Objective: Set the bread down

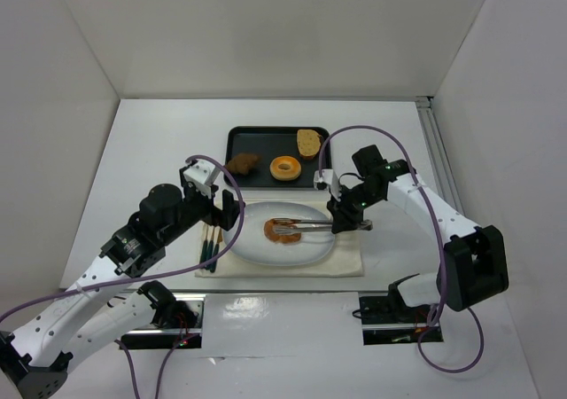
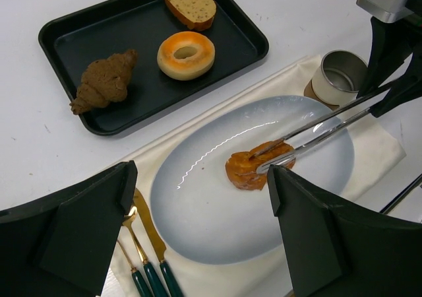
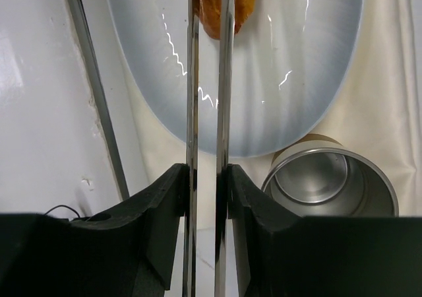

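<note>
The glossy reddish-orange oval bread (image 1: 282, 230) is pinched on the pale oval plate (image 1: 264, 252) by metal tongs (image 1: 312, 226), which are clenched in the right gripper (image 3: 206, 191). The left gripper (image 1: 227, 214) is spread apart at the plate's left; a steel cup (image 2: 339, 76) stands right.

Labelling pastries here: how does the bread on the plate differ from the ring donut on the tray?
The bread is a solid reddish-orange oval; the ring donut is paler, with a hole. The bread lies on the plate with tongs tips at it; the ring donut sits untouched on the black tray. Both look similar-sized.
</note>
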You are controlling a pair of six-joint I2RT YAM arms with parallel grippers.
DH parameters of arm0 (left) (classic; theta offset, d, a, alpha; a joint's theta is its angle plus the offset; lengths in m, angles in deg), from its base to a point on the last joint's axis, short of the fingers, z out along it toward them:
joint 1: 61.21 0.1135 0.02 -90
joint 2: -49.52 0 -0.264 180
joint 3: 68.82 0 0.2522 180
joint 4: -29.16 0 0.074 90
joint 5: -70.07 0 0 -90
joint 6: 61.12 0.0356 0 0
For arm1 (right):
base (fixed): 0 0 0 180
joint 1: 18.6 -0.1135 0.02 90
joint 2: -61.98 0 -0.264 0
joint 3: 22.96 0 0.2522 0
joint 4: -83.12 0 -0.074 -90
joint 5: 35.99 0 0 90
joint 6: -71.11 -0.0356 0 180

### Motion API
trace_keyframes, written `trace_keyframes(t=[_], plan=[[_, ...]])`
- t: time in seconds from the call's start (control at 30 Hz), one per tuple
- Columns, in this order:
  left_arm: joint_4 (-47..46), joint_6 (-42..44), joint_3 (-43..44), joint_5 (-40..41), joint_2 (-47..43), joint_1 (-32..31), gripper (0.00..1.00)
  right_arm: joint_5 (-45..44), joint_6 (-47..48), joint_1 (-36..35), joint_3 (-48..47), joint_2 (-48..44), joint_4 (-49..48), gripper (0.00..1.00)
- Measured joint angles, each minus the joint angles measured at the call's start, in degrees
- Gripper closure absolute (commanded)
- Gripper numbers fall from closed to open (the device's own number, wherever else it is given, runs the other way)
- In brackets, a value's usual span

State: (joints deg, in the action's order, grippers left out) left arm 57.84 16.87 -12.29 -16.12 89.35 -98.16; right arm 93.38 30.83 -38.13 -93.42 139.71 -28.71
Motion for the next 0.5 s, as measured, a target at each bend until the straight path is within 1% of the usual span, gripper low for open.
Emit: trace_keyframes(t=[0.1, 0.17, 0.3, 0.5], plan=[[0.0, 0.0, 0.0, 0.0, 0.0, 0.0, 0.00, -0.3, -0.7, 0.0, 0.0, 0.0, -0.5, 0.52], [0.0, 0.0, 0.0, 0.0, 0.0, 0.0, 0.00, -0.7, -1.0, 0.0, 0.1, 0.0, -0.8, 0.49], [0.0, 0.0, 0.0, 0.0, 0.0, 0.0, 0.00, -1.0, -1.3, 0.0, 0.1, -0.1, -0.9, 0.46], [0.0, 0.0, 0.0, 0.0, 0.0, 0.0, 0.00, -1.0, -1.9, 0.0, 0.1, -1.5, -1.1, 0.46]])
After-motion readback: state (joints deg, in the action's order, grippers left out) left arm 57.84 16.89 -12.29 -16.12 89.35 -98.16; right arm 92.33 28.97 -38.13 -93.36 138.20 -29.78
